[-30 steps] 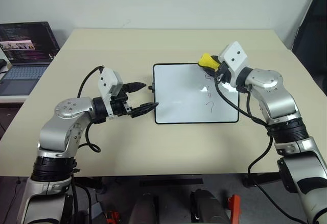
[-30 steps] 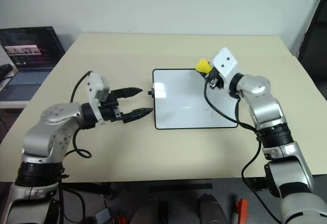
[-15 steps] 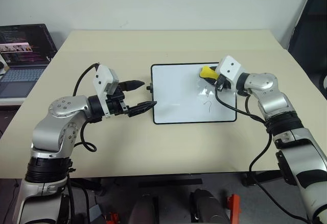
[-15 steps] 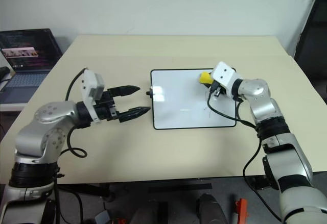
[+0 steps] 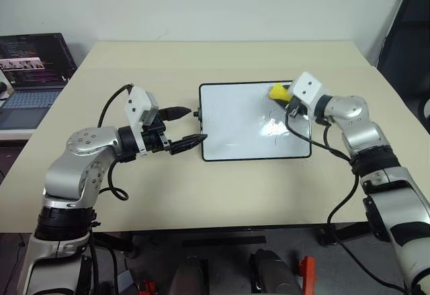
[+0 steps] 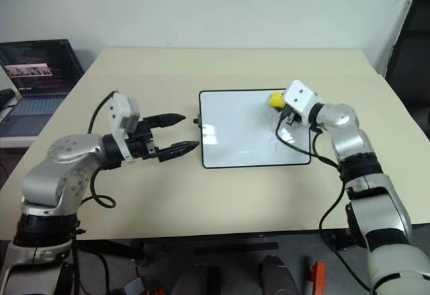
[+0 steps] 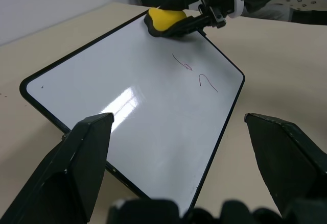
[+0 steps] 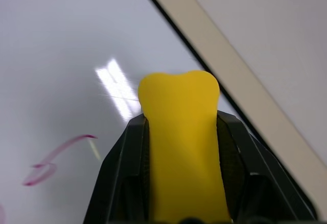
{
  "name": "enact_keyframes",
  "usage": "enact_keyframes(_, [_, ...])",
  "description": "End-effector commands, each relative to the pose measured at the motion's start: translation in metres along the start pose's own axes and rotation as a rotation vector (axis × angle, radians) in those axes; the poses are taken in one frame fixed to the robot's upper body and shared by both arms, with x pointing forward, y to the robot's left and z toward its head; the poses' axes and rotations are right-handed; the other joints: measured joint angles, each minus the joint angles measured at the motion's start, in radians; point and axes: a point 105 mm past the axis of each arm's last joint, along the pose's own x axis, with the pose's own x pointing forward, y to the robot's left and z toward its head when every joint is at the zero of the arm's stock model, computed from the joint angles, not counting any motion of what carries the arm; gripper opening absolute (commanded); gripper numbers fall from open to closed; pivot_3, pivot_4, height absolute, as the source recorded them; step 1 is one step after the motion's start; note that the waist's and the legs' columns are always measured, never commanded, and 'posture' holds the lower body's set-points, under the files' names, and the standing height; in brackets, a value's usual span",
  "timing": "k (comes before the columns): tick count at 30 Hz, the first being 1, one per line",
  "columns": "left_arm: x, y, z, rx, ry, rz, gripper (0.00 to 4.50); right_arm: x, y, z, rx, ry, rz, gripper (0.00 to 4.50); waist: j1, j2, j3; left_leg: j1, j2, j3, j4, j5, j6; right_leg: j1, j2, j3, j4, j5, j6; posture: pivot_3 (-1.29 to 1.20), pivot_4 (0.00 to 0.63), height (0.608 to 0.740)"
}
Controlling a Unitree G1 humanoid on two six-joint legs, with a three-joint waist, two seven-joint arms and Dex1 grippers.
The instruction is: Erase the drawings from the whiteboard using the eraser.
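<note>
- The eraser (image 8: 180,147) sits pinched between the right gripper (image 5: 287,100)'s two black fingers, which are closed tight on its sides, its rounded tip sticking out past them.
- It looks soft and light, a squashy yellow lump; gripped at the waist like this it should flex against the board rather than scratch it, though pressing hard could fold it over.
- Right now the eraser is at the whiteboard (image 5: 228,127)'s far right corner, close over the glossy surface; I cannot tell whether it touches.
- The drawings (image 7: 196,73) lie just nearer on the whiteboard than the eraser: one looped squiggle and one hook stroke, thin reddish lines, not yet wiped.
- The whiteboard itself looks stiff, slick and thin, lying flat on the table (image 5: 222,187); a sideways rub could slide it, so a steady hold on its edge would help.
- The left gripper (image 5: 185,128) has its fingers spread wide, holding nothing, poised just beside the whiteboard's left edge near the small black knob (image 5: 197,115).
- A laptop (image 5: 30,73) sits well left of the whiteboard, off the table's edge, out of the way.
- Nothing lies between the eraser and the marks.
</note>
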Motion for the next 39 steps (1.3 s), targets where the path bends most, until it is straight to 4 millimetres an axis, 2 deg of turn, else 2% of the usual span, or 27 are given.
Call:
enact_keyframes(1, [0.001, 0.001, 0.012, 0.048, -0.027, -0.002, 4.50, -0.006, -0.003, -0.022, -0.001, 0.086, -0.025, 1.39, 0.000, 0.000, 0.000, 0.000, 0.000, 0.000, 0.000, 0.000, 0.000, 0.000, 0.000, 0.000, 0.000, 0.000, 0.000, 0.00, 0.150, 0.740])
enact_keyframes(5, [0.002, 0.001, 0.012, 0.049, -0.028, -0.007, 4.50, -0.006, 0.008, -0.021, 0.001, 0.068, 0.020, 1.39, 0.000, 0.000, 0.000, 0.000, 0.000, 0.000, 0.000, 0.000, 0.000, 0.000, 0.000, 0.000, 0.000, 0.000, 0.000, 0.00, 0.150, 0.740])
enact_keyframes(10, [0.003, 0.002, 0.013, 0.049, -0.032, -0.011, 4.50, -0.006, 0.042, -0.015, 0.009, 0.028, 0.168, 1.39, -0.002, -0.001, -0.001, 0.000, 0.000, 0.000, 0.000, 0.000, 0.000, 0.000, 0.000, 0.000, 0.000, 0.000, 0.000, 0.00, 0.150, 0.740])
enact_keyframes(13, [0.001, 0.005, 0.014, 0.054, -0.033, -0.002, 4.50, -0.009, 0.025, -0.012, 0.040, 0.018, 0.090, 1.39, -0.008, -0.001, -0.001, 0.000, 0.001, 0.000, 0.000, 0.000, 0.000, 0.000, 0.001, 0.001, 0.000, 0.000, 0.000, 0.00, 0.150, 0.740])
enact_keyframes(17, [-0.003, 0.009, 0.017, 0.065, -0.031, 0.011, 4.50, -0.026, -0.003, 0.006, 0.058, -0.047, 0.030, 1.38, -0.004, -0.001, 0.000, 0.000, 0.001, 0.000, 0.000, 0.000, 0.000, 0.000, 0.001, 0.000, 0.000, 0.000, 0.000, 0.00, 0.150, 0.740])
enact_keyframes(20, [-0.009, 0.013, 0.025, 0.083, -0.039, 0.024, 4.50, -0.053, -0.023, 0.032, 0.108, -0.133, 0.032, 1.38, 0.003, 0.000, 0.001, -0.004, 0.000, 0.000, -0.001, 0.000, 0.000, -0.004, 0.001, 0.000, -0.001, 0.000, 0.000, 0.00, 0.150, 0.740])
enact_keyframes(22, [-0.014, 0.013, 0.028, 0.090, -0.039, 0.027, 4.50, -0.075, -0.027, 0.041, 0.117, -0.142, 0.071, 1.38, 0.007, 0.000, 0.001, -0.006, 0.001, -0.001, -0.002, 0.000, 0.000, -0.005, 0.000, -0.001, -0.002, 0.000, 0.000, 0.00, 0.150, 0.740])
enact_keyframes(24, [-0.017, 0.013, 0.027, 0.093, -0.023, 0.028, 4.50, -0.097, -0.025, 0.035, 0.093, -0.078, 0.123, 1.38, 0.010, 0.000, 0.001, -0.006, 0.001, -0.001, -0.003, -0.001, 0.000, -0.005, 0.000, -0.002, -0.003, -0.001, -0.001, 0.00, 0.150, 0.740])
enact_keyframes(26, [-0.021, 0.013, 0.022, 0.088, -0.001, 0.029, 4.50, -0.117, -0.020, 0.019, 0.050, 0.032, 0.169, 1.38, 0.015, 0.000, 0.001, -0.007, 0.001, -0.002, -0.003, -0.004, 0.001, -0.005, 0.000, -0.003, -0.005, -0.003, -0.001, 0.00, 0.150, 0.740])
enact_keyframes(30, [-0.024, 0.011, 0.012, 0.087, 0.052, 0.012, 4.50, -0.141, -0.019, -0.003, 0.051, 0.148, 0.187, 1.38, 0.015, -0.001, 0.001, -0.007, 0.001, 0.000, -0.002, -0.007, 0.000, -0.005, 0.000, -0.001, -0.006, -0.004, 0.000, 0.00, 0.150, 0.740])
enact_keyframes(33, [-0.022, 0.012, 0.012, 0.087, 0.047, 0.009, 4.50, -0.145, -0.023, -0.008, 0.047, 0.171, 0.161, 1.38, 0.004, 0.000, 0.002, -0.006, 0.001, 0.001, -0.002, -0.007, 0.000, -0.005, 0.000, 0.000, -0.005, -0.004, 0.000, 0.00, 0.150, 0.740])
enact_keyframes(39, [-0.017, 0.012, 0.016, 0.092, 0.023, -0.008, 4.50, -0.144, -0.024, -0.004, 0.059, 0.147, 0.146, 1.38, 0.002, 0.000, 0.002, -0.005, 0.001, 0.001, -0.001, -0.007, 0.000, -0.004, 0.001, 0.000, -0.003, -0.006, 0.002, 0.00, 0.150, 0.740])
